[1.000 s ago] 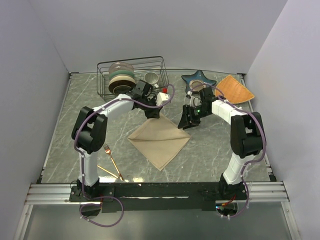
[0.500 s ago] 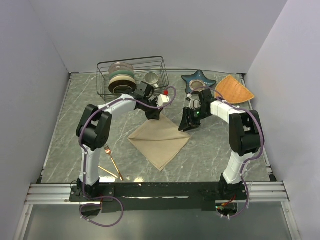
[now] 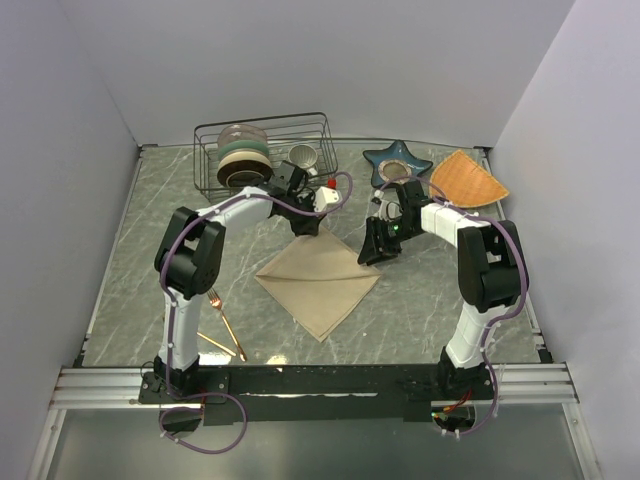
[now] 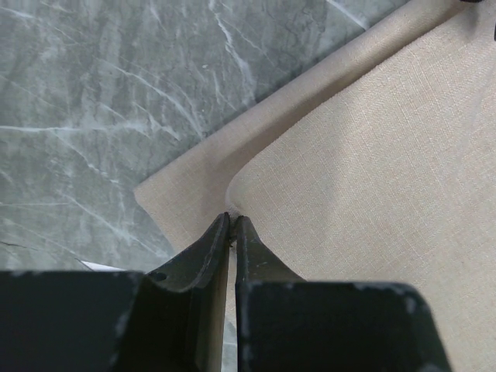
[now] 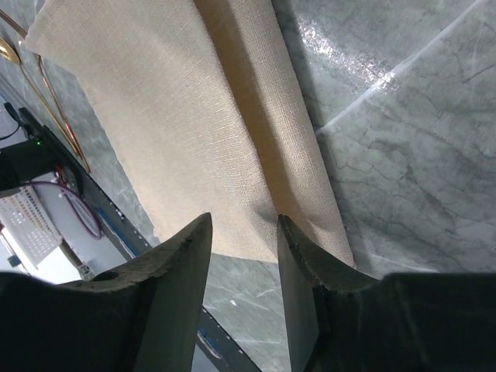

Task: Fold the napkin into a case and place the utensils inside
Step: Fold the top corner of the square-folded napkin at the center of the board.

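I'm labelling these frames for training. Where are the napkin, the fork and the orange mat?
napkin (image 3: 320,285): overhead view, middle of the cloth.
fork (image 3: 228,326): overhead view, midway along its handle.
orange mat (image 3: 468,178): overhead view, middle of the woven surface.

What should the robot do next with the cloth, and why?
Probably close the right tool on the napkin near its right corner. Its jaws stand open over the cloth's edge there, gripping nothing, while the left tool is pinched shut on the far corner. Both corners likely need holding before a fold can be lifted.
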